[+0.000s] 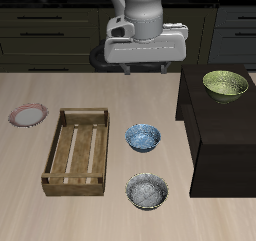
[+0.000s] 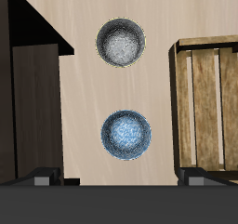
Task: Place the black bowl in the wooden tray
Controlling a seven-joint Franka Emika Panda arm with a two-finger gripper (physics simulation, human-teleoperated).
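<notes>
The hand [image 1: 146,69] hangs high over the back of the worktop [image 1: 100,95], well above everything on it. Its fingers are hard to read: the exterior view shows only small dark stubs under the white body, and the wrist view shows just two dark tips at the frame's edge, so I cannot tell how wide it is spread. Nothing is between the tips.

Out from the hand, the blue bowl [image 1: 142,137] comes first, sitting on the worktop nearer the front edge. Past it, closer still to the front edge, is the black bowl [image 1: 147,191], upright, speckled inside showing, well apart from the hand and untouched. The tray [image 1: 76,151] lies just beside both bowls, not touching either, and holds nothing.

The wrist view looks straight down on the blue bowl [image 2: 125,135], the black bowl [image 2: 121,42] and one slatted end of the tray [image 2: 206,98], with a dark block [image 2: 33,98] on the other side (only its edge).

The exterior view adds what the wrist misses: the whole block [image 1: 215,125], a yellow-green bowl [image 1: 226,84] on top of it, and a pink-rimmed plate [image 1: 28,115] beyond the tray.
</notes>
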